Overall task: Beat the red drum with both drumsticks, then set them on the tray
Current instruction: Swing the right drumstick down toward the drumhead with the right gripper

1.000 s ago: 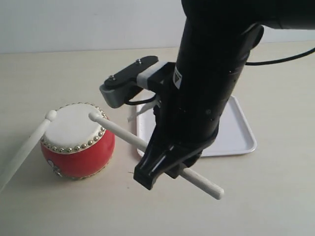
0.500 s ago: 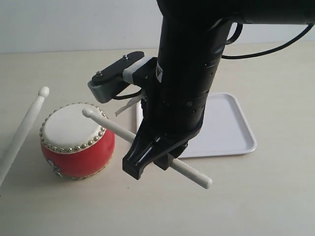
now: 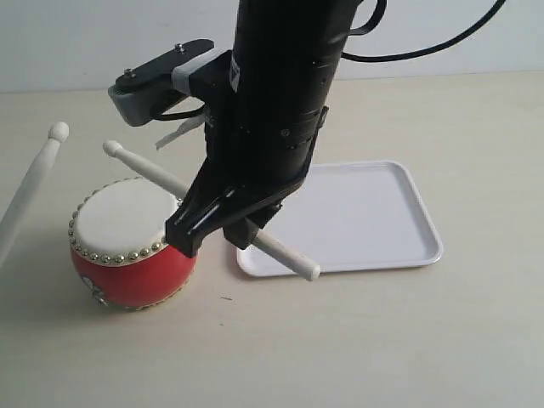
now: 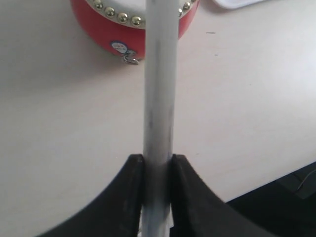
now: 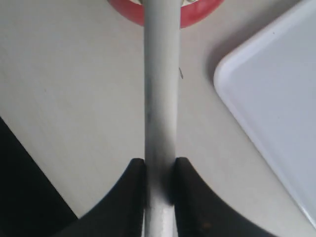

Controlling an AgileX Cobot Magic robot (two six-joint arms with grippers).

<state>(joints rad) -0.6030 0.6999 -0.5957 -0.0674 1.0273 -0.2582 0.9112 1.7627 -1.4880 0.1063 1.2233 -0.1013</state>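
Note:
The red drum (image 3: 136, 268) stands on the table at the left, cream skin up. My right gripper (image 3: 223, 229) is shut on one of the drumsticks (image 3: 153, 174), whose rounded tip hangs in the air above the drum's far edge. The other drumstick (image 3: 30, 187) slants up at the far left, its tip clear of the drum. In the left wrist view my left gripper (image 4: 158, 160) is shut on that drumstick (image 4: 159, 74), with the drum (image 4: 106, 29) beyond. The right wrist view shows my right gripper (image 5: 160, 163) clamping its drumstick (image 5: 160, 74). The white tray (image 3: 374, 212) lies right of the drum.
The right arm's black body and its grey wrist camera (image 3: 149, 85) rise over the drum and the tray's left edge. A black cable (image 3: 425, 47) loops at the back. The tray's corner (image 5: 276, 94) lies close to the right gripper.
Both drumstick tips have lifted off the drum and swung up and to the left. The right arm has moved left with its stick.

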